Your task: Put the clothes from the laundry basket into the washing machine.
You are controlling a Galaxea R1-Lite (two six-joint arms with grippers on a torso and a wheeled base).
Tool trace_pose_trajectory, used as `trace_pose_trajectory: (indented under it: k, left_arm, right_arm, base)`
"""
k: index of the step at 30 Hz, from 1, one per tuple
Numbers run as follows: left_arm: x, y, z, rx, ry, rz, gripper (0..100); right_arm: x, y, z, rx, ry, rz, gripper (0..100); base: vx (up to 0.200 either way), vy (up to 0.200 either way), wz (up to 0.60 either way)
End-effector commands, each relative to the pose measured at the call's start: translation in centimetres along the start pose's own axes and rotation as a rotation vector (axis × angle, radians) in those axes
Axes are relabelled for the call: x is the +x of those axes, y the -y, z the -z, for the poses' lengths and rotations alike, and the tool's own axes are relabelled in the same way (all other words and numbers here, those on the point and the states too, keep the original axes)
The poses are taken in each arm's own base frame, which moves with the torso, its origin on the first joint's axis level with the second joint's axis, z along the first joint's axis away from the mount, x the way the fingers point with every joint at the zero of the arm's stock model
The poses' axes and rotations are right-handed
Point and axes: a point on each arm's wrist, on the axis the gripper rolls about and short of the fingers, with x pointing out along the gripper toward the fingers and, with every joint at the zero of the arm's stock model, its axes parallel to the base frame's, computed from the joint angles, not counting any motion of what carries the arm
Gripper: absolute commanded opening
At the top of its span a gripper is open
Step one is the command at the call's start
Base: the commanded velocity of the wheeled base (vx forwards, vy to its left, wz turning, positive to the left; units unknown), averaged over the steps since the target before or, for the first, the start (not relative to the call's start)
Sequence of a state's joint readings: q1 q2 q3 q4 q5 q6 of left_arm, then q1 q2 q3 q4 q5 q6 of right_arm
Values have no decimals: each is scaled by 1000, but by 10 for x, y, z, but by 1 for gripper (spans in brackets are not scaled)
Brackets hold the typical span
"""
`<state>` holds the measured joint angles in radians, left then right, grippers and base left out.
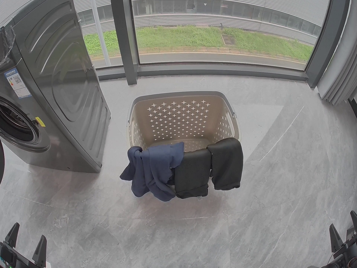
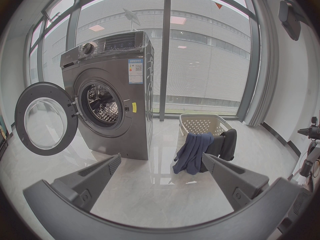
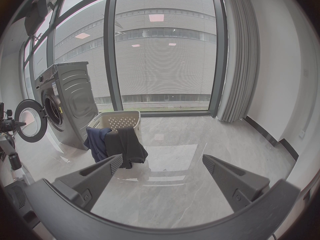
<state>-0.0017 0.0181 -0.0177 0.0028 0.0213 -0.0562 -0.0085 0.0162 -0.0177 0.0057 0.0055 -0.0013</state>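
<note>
A grey front-loading washing machine (image 1: 55, 75) stands on the floor at the far left. Its round door (image 2: 45, 117) is swung wide open, which I judge leaves the drum ready for loading. To its right, mid-scene, sits a cream laundry basket (image 1: 182, 101). The clothes (image 1: 186, 170) hang over the basket's near rim rather than lying inside, probably so an edge is easy to pinch. A blue garment (image 1: 154, 168) is on the left, with two dark grey garments (image 1: 226, 162) beside it. Each hangs lengthwise, its long axis running from the rim down toward the floor. The left claw (image 2: 160, 159) and right claw (image 3: 160, 159) sit low and near, well apart from the basket, both released and holding nothing.
</note>
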Motion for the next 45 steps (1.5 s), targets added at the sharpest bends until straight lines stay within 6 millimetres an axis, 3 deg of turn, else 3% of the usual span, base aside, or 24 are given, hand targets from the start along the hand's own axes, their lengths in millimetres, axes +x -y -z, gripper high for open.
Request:
trace_pose_trajectory:
  k: [1, 45]
  left_arm:
    - [0, 0, 4, 0, -4, -1, 100]
    - [0, 0, 4, -2, -4, -1, 100]
  right_arm:
    - [0, 0, 5, 0, -2, -1, 100]
    - [0, 0, 5, 0, -2, -1, 100]
  base:
    - [0, 0, 0]
    - [0, 0, 0]
